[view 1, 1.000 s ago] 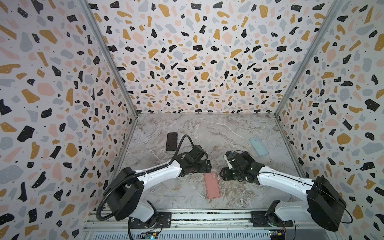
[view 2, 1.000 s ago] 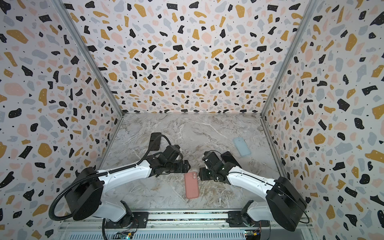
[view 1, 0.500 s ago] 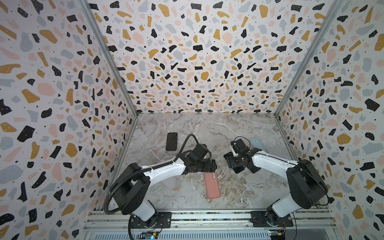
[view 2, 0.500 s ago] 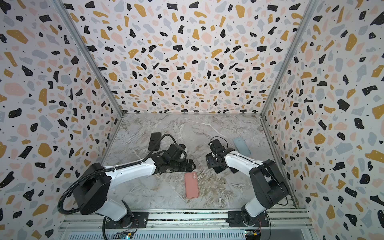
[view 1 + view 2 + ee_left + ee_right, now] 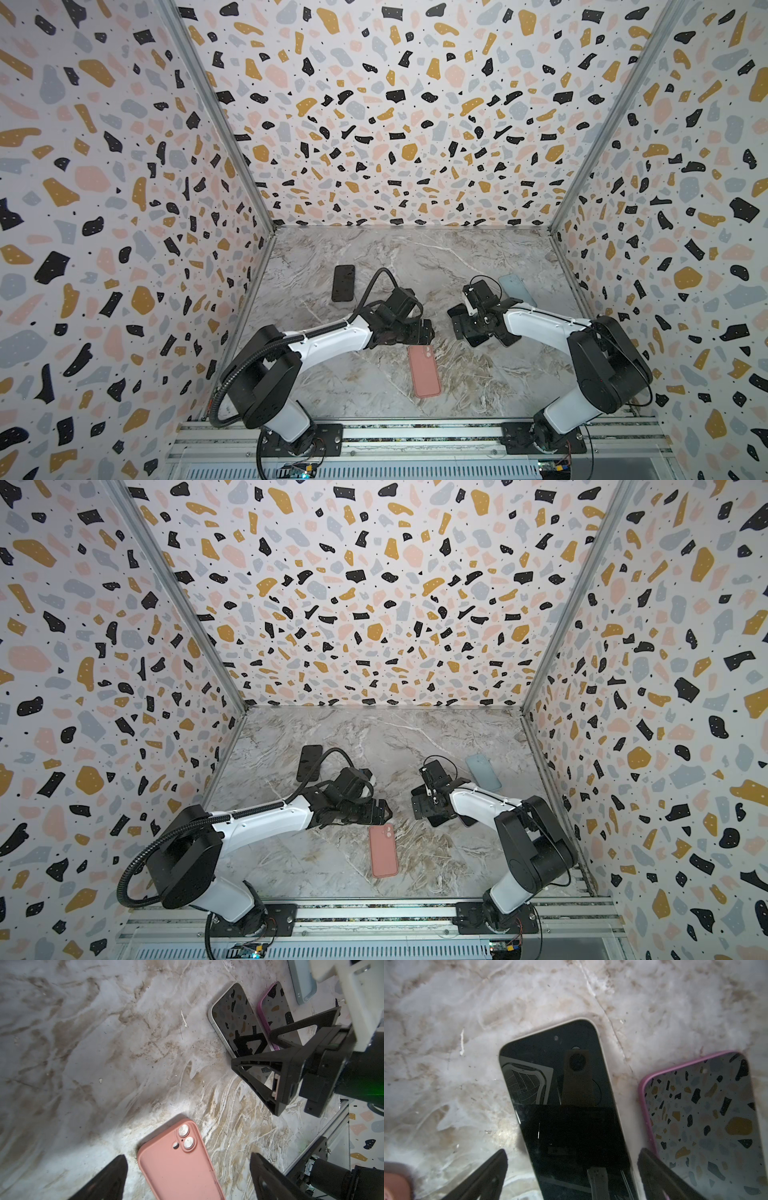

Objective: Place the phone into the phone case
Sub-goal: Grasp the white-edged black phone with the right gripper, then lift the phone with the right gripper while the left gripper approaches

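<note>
Soft, even light fills both top views. They are sharp, with only faint shadows on the floor, and the wall edges look straight. In the left wrist view a bright patch glares on the marble beside the case, and a green flare streaks the right edge. The right wrist view is hazy; the phone mirrors a gridded panel overhead.

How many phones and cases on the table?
5: black one back-left, blue case back-right, salmon case front-centre, bare phone and purple-cased phone by right claw; more may be hidden.
</note>
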{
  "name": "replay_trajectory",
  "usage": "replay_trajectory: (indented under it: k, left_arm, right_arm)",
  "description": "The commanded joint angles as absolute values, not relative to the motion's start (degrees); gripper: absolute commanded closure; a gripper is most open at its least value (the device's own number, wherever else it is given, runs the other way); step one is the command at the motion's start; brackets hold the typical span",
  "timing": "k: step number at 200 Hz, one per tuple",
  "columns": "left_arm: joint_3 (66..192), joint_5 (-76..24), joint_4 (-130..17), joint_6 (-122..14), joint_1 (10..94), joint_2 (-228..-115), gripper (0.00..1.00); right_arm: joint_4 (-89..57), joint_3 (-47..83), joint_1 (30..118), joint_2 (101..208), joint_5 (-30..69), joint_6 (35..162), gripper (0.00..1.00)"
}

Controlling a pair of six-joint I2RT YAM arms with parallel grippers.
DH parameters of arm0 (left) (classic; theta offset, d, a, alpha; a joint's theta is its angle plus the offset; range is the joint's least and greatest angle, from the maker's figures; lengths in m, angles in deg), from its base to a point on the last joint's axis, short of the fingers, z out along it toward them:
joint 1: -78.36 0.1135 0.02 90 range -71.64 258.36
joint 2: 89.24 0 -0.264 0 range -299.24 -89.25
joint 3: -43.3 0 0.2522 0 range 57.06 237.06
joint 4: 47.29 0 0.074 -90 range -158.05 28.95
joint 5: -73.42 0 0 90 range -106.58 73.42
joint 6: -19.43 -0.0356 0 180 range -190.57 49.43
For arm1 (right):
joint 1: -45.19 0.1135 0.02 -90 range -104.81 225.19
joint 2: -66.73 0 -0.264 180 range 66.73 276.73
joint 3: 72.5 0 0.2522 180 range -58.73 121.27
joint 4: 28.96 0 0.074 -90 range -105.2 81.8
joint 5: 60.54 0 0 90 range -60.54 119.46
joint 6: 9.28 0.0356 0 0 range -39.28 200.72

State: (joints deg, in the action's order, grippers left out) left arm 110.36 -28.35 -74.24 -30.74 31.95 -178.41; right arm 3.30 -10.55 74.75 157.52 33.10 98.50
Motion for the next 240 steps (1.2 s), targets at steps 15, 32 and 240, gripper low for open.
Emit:
replay_trajectory:
  k: [15,32,240]
  left_arm:
    - [110.61,-29.32,-72.57,-30.87,31.43,-178.83,0.08]
    - [110.58,-29.25,-72.42,-30.86,31.43,-178.97,0.07]
    - [110.58,-30.38,-69.64,-30.47,31.33,-182.33,0.08]
  right_arm:
    - [3.03,-11.21,74.34,158.64,32.46,99.60,0.01]
    - [2.60,-11.58,74.37,158.93,31.74,99.77,0.01]
    - [8.27,-12.81,77.01,159.96,34.58,104.87,0.21]
